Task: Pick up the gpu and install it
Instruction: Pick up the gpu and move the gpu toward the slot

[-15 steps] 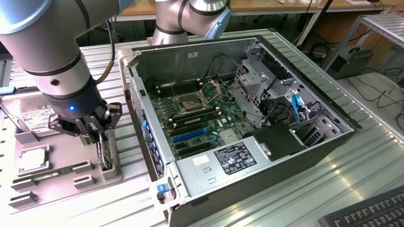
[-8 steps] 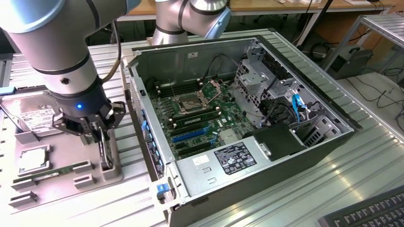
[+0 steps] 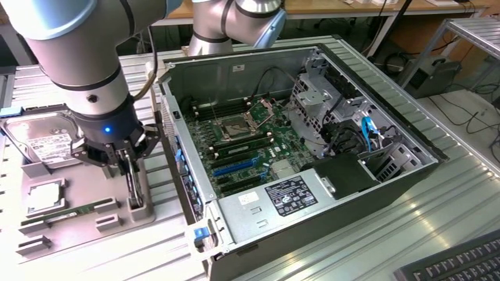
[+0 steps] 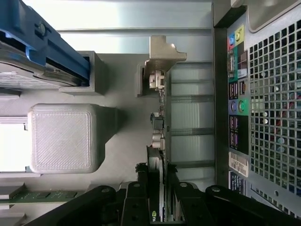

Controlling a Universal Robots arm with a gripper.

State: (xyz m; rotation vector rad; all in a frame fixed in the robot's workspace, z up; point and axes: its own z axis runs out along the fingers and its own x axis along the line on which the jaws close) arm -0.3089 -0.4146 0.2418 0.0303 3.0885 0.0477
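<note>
Lying hard drive (image 3: 45,140): silver with a white label, it lay the farthest of all from the computer case (image 3: 258,237), off toward the exterior view's left.
Grey tray (image 3: 86,182): it sat flat on the desk (image 3: 437,193), alongside the computer case on the exterior view's left.
Memory stick (image 3: 67,215): narrow and green, it lay in a tray slot, farther from the computer case than the gpu was.
Arm (image 3: 86,64): it reached down over the tray edge nearest the computer case.
Claw (image 3: 133,174) (image 4: 157,187): its jaws straddled the upper edge of the gpu, with one black finger (image 4: 141,186) close against each face. It was clamped on the card.
Gpu (image 3: 135,192) (image 4: 158,120): a thin black card standing on edge in an upright tray slot just beside the computer case. It was parallel to the rear port panel (image 4: 237,94), with its silver bracket (image 4: 164,52) at the end away from the claw.
Motherboard (image 3: 250,146): it was exposed inside the open computer case.
Power supply (image 3: 289,196): it was in the computer case's near corner.
Keyboard (image 3: 461,263): it lay nearer the camera than the computer case, on the exterior view's right.
</note>
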